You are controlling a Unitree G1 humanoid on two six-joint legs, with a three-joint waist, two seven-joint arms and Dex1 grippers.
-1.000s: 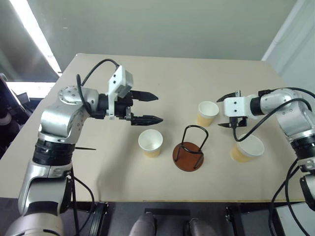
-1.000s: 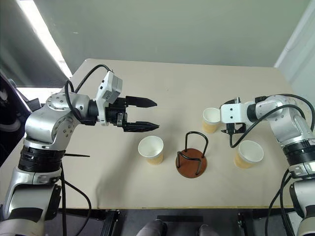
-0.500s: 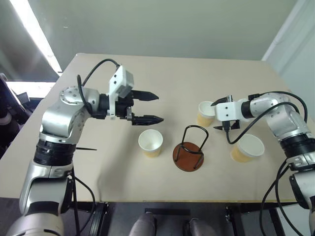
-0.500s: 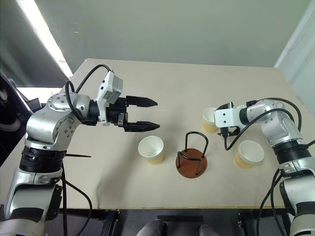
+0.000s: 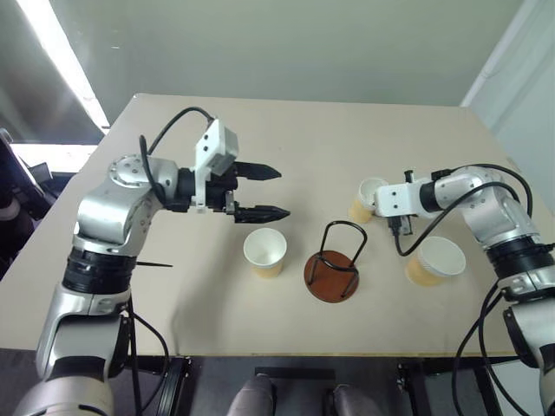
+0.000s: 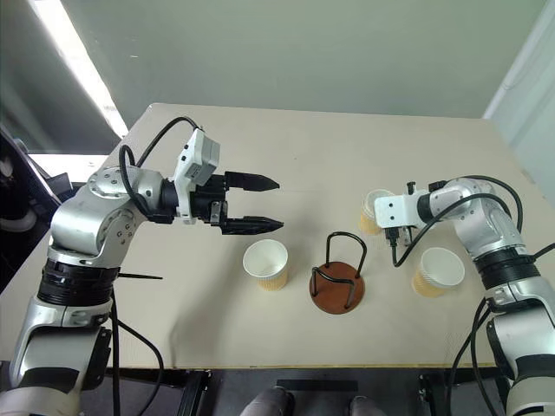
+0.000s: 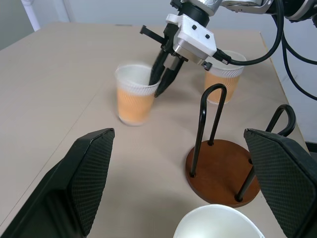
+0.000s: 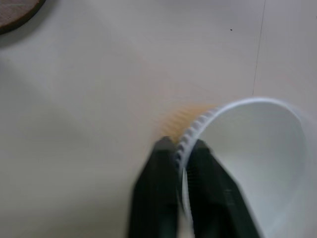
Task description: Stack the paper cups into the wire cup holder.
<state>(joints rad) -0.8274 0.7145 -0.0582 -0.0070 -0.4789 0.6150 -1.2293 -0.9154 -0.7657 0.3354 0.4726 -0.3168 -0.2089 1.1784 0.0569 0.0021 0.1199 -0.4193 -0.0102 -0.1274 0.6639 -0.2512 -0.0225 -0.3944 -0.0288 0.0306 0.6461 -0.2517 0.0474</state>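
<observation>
Paper cup (image 7: 135,99) rim pinched in right tool (image 8: 179,148), blurred; left tool (image 5: 273,191) wide.

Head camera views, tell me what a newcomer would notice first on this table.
The right gripper stands out: shut on the rim of the far paper cup, one finger inside, one outside. In the middle stands the wire cup holder, with no cup in it, between a second cup and a third cup. The left gripper hovers open above the table, left of the holder.

left gripper (image 5: 270,191) agape, right gripper (image 7: 159,83) pinched
</observation>
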